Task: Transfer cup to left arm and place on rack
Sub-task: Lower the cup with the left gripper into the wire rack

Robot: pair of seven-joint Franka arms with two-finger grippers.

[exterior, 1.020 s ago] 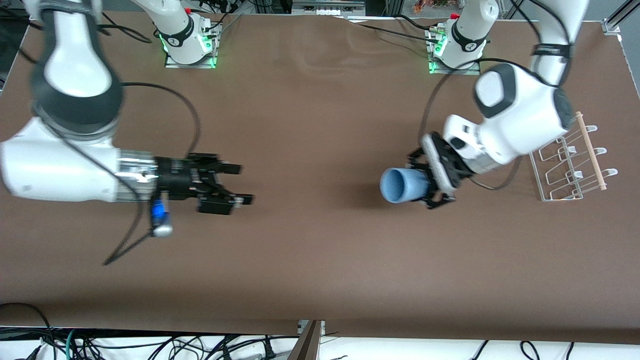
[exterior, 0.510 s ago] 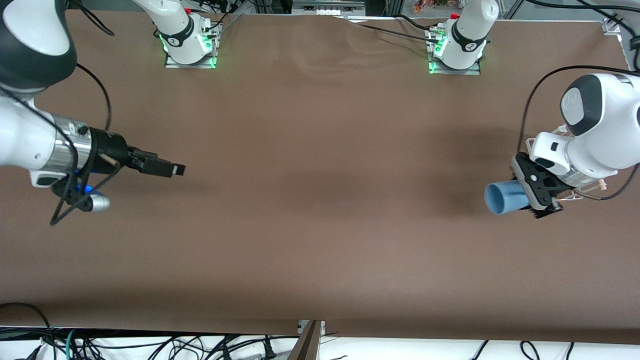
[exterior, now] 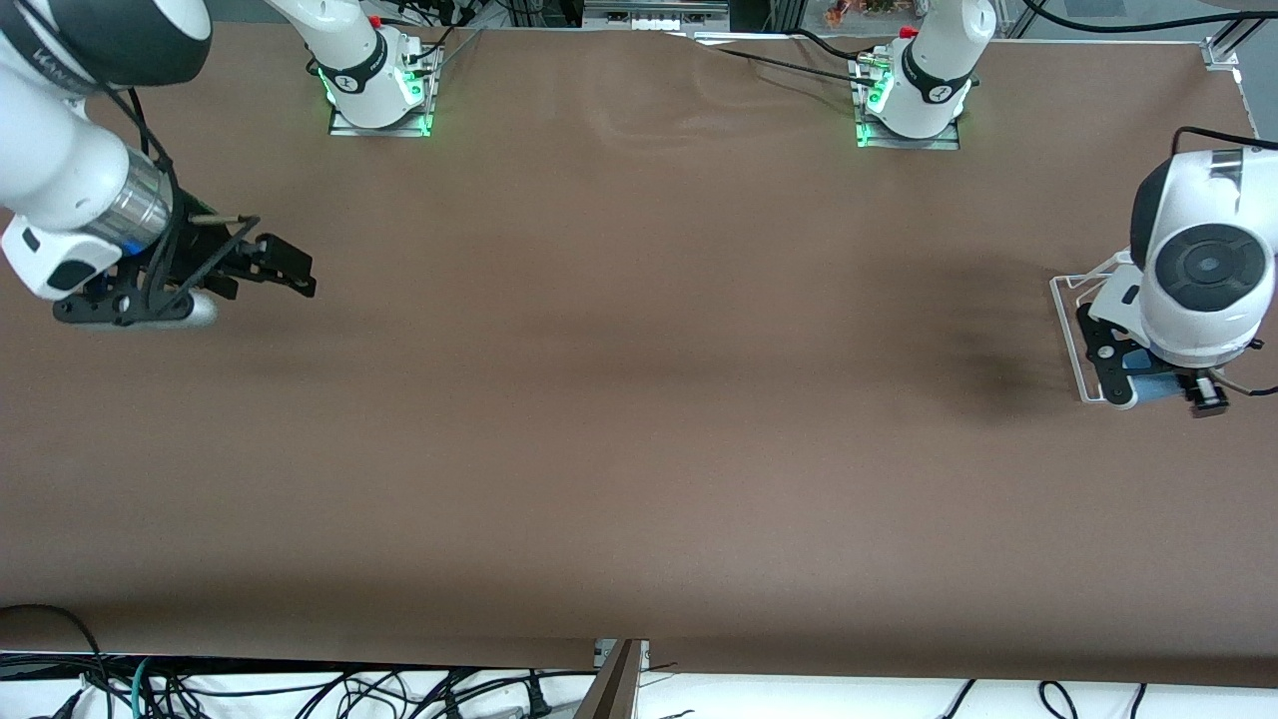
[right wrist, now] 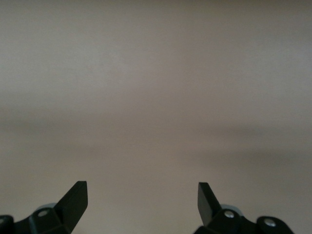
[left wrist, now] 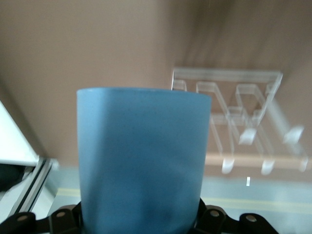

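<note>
My left gripper [exterior: 1158, 387] is shut on the light blue cup [exterior: 1150, 385] and holds it over the white wire rack [exterior: 1066, 300] at the left arm's end of the table. The left arm's wrist hides most of the cup and the rack in the front view. In the left wrist view the cup [left wrist: 144, 161] fills the middle, held at its base, with the rack [left wrist: 234, 109] and its wooden dowel [left wrist: 253, 161] to the right of it. My right gripper [exterior: 295, 272] is open and empty above the bare table at the right arm's end; its fingers [right wrist: 75, 197] stand wide apart.
The brown table [exterior: 639, 399] is bare between the two arms. The arm bases with green lights [exterior: 379, 95] [exterior: 909, 100] stand along the edge farthest from the front camera. Cables [exterior: 300, 689] hang below the near edge.
My left arm has carried the cup from the middle of the table to above the rack. My right arm has drawn back toward its own end of the table, empty.
</note>
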